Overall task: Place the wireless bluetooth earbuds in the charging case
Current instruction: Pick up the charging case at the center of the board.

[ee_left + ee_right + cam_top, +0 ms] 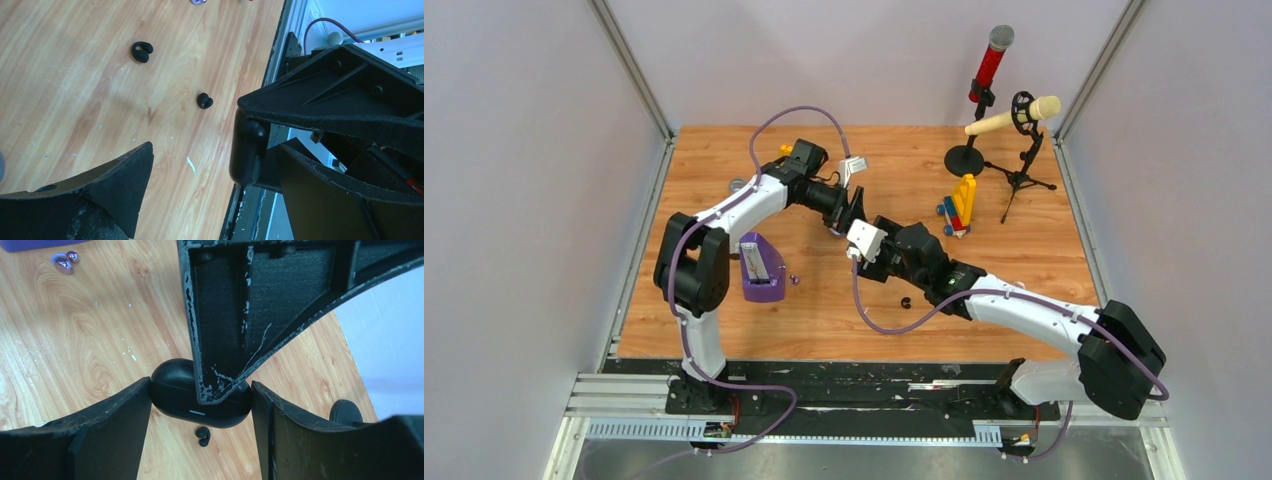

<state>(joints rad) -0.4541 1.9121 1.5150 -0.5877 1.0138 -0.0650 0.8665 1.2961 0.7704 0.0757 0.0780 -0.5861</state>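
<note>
My right gripper (201,390) is shut on a black pebble-shaped charging case (190,407), one finger against each end, holding it closed above the table. My left gripper (215,150) is open wide, and one of its fingers (225,315) reaches over the case's top. In the left wrist view the case (247,150) shows end-on beside the left gripper's right finger. Two black curled earbuds (141,51) (204,100) lie on the wood; one earbud (202,436) lies right below the held case. In the top view both grippers (852,212) (856,252) meet at the table's middle.
A purple metronome (761,268) stands to the left, with small purple buds (794,279) beside it. A microphone and a telescope on stands (969,150) (1022,160) and a coloured toy (959,208) are at the back right. The table's front edge (272,65) runs close by.
</note>
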